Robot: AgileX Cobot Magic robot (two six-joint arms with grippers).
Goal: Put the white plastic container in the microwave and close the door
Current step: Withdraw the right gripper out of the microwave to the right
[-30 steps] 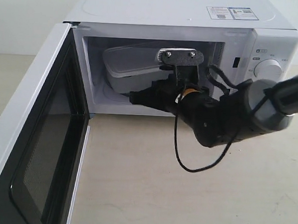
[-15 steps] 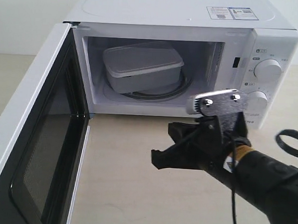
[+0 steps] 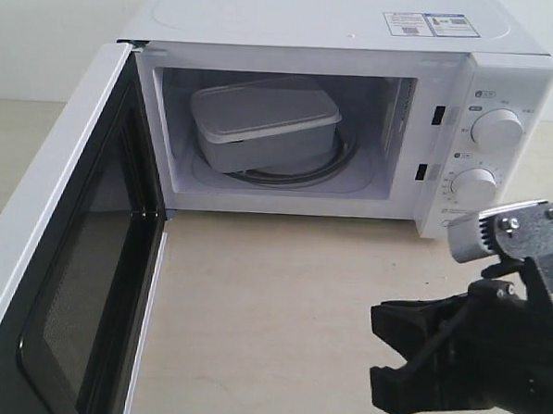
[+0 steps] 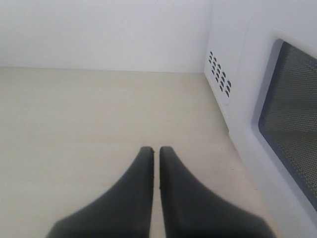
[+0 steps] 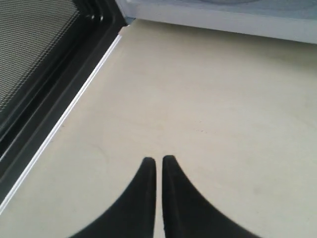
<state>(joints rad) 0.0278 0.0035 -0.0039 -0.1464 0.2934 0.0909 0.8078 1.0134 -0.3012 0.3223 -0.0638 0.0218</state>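
My right gripper (image 5: 158, 161): pinched shut, empty, low over the table (image 5: 223, 99) before the microwave (image 3: 314, 23); white plastic container (image 3: 262, 123) lies inside; door (image 3: 87, 281) wide open; closing pending, probably a push from my left gripper (image 4: 156, 150), likewise shut, beside its outer face.

white plastic container (image 3: 265, 125): lidded, inside microwave (image 3: 359, 44) | door (image 3: 65, 252): open

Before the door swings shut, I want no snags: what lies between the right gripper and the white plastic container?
Only bare table and the microwave sill separate right gripper and white plastic container, in the exterior view.
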